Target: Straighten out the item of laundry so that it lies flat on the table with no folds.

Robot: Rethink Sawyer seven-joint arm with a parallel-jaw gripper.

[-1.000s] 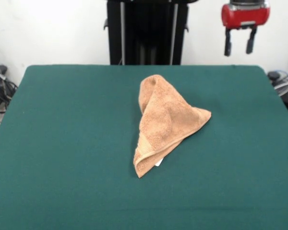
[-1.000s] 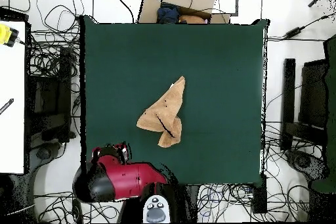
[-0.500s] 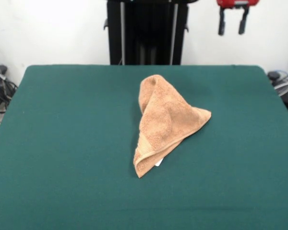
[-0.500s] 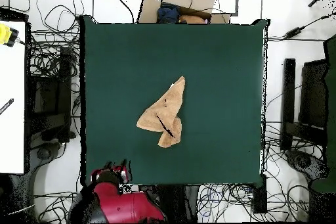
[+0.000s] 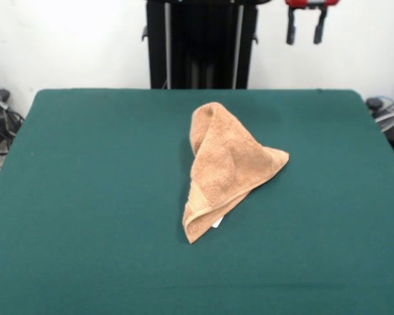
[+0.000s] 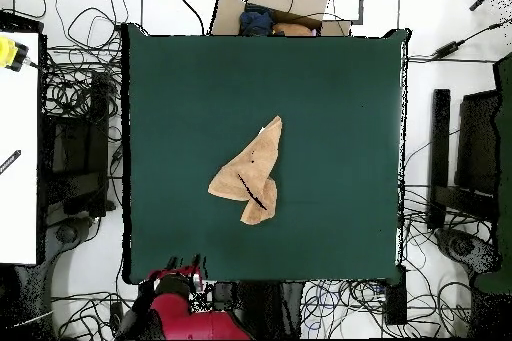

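**Arm backs off, towel is nowhere near flat**

The table (image 5: pixel 85 197) is the big green surface filling most of the front view, and it's bare apart from one thing. The towel (image 5: pixel 226 167) sits roughly in the middle of it, bunched into a rough triangle with one end humped up and a layer folded over on itself. A bit of white label (image 5: pixel 217 224) pokes out from under the near edge. In the overhead view the towel (image 6: pixel 250 175) reads as a pointed wedge with a dark crease across it, so it's clearly doubled over.

What changed: over the last second the gripper (image 5: pixel 306 29) has pulled up and away, and now only its two black fingers hang at the top edge of the front view, spread apart with nothing between them. Overhead, it sits at the table's bottom-left edge. The towel hasn't budged at all.

So the job looks unfinished, and the arm probably needs another pass at a corner.
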